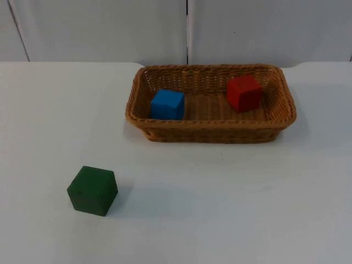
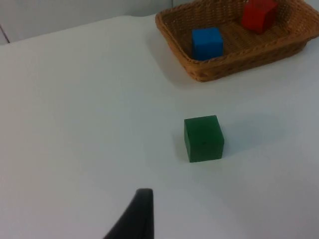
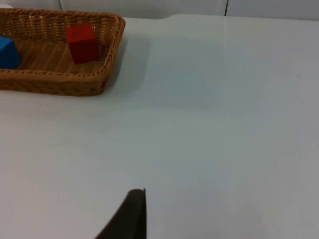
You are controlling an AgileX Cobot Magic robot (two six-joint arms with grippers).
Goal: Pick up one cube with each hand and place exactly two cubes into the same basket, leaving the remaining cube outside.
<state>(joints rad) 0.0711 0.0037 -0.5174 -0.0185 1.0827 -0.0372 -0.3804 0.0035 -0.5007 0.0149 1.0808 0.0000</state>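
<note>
Green cube: sits alone on the white table, at about 7 o'clock from the basket and well apart from it; in the left wrist view it stands upright on bare tabletop.
Left gripper: one black fingertip is seen over the table, near the green cube and not touching it; whether its fingers are apart or together cannot be told.
Basket: a woven brown tray at the far side of the table, close to the grey wall.
Blue cube: inside the basket, toward its 9 o'clock end.
Red cube: inside the same basket, toward its 2 o'clock corner, apart from the blue one.
Right gripper: one black fingertip over bare table, well apart from the basket; finger state cannot be told.
</note>
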